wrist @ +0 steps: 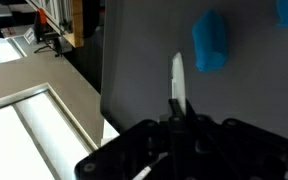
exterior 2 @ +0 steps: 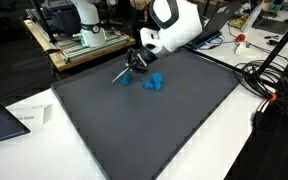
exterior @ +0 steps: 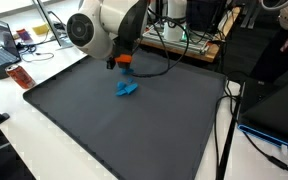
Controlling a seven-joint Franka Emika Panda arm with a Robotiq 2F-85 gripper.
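1. My pincer [wrist: 174, 118] is pressing its two fingers together on a thin pale strip [wrist: 177, 80], which is sticking out straight from between the fingertips in the wrist view.
2. In an exterior view the pincer [exterior 2: 134, 67] is hanging low over the dark mat [exterior 2: 154, 130]. The strip [exterior 2: 120, 76] is slanting down from it toward the mat.
3. I cannot tell if the end of the strip is touching the mat.
4. A blue piece [wrist: 210, 42] is lying on the mat just beside the strip's far end, apart from it. In an exterior view it [exterior 2: 126, 80] is showing near the strip's tip.
5. A second blue piece [exterior 2: 154, 82] is lying near the first one, on the side away from the strip.
6. The mat is covering most of the white bench [exterior: 24, 140].
7. An orange patch [exterior: 125, 60] is showing just beside the pincer [exterior: 112, 64]; I cannot tell what it is.
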